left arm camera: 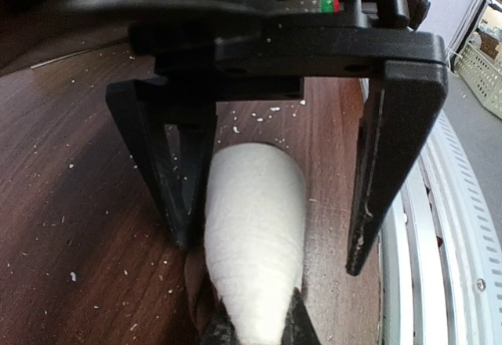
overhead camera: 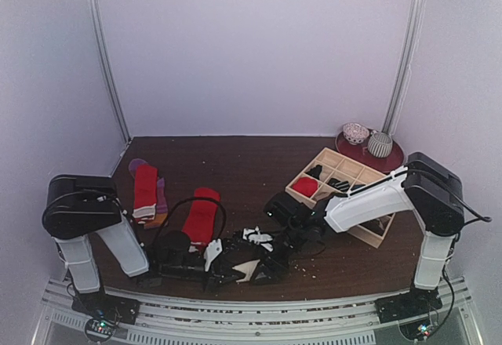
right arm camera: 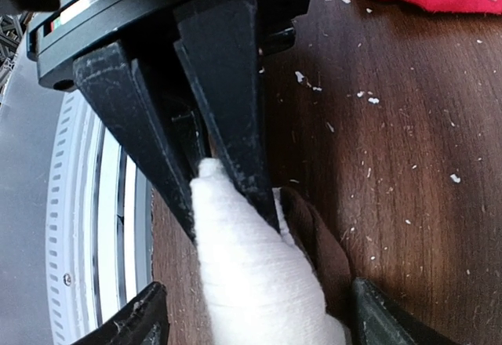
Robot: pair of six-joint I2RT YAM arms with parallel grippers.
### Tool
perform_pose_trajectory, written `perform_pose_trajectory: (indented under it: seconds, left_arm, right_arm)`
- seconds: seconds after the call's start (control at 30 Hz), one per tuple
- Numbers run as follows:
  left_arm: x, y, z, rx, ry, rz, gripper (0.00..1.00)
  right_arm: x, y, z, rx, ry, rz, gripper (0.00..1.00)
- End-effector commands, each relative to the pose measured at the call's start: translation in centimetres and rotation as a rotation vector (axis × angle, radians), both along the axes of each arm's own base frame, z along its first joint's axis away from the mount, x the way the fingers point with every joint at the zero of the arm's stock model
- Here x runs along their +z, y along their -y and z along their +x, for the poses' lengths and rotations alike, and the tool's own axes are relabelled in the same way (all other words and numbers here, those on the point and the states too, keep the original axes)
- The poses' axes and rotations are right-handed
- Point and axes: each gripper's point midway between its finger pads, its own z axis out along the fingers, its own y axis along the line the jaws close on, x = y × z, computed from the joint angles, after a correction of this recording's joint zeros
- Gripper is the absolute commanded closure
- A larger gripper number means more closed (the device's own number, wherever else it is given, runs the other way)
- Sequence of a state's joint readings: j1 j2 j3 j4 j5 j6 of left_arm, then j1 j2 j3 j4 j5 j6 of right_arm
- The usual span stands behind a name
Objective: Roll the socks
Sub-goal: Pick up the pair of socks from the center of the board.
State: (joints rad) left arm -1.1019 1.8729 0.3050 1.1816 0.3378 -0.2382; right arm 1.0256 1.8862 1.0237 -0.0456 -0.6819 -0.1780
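Currently cream sock (right arm camera: 251,282) lies by worktop's (right arm camera: 392,165) near edge, mid-way along; left tool (right arm camera: 227,219) clamped on its tip, right tool (left arm camera: 271,257) apart astride it; likely soft, light, floppy, so pinch bunched fabric at an end.

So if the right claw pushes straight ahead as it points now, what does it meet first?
The cream sock, lying between the right claw's open jaws; just behind it, the left claw, shut on the sock's tip. Depth is unclear.

The cream sock (left arm camera: 255,235) runs off both wrist views' bottom edge; the tray (overhead camera: 333,161) holds things too small to tell.
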Motion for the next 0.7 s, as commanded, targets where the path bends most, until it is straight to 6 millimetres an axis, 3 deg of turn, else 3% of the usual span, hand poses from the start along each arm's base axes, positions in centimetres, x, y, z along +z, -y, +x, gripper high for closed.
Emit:
perform_pose_trajectory:
  seconds: [0.0, 0.43, 0.67]
  left_arm:
    - [-5.7, -2.4, -1.9, -0.027, -0.109, 0.216, 1.0]
    - [-5.7, -2.5, -1.6, -0.008, -0.1, 0.223, 1.0]
    - [-3.0, -3.1, 0.4, 0.092, -0.017, 0.2, 0.66]
  right_arm:
    - [-0.3, -0.3, -0.1, 0.013, -0.018, -0.013, 0.23]
    - [-2.5, 0.4, -0.6, 0.007, -0.093, -0.091, 0.7]
    - [-3.5, 1.4, 0.1, -0.089, -0.128, -0.119, 0.93]
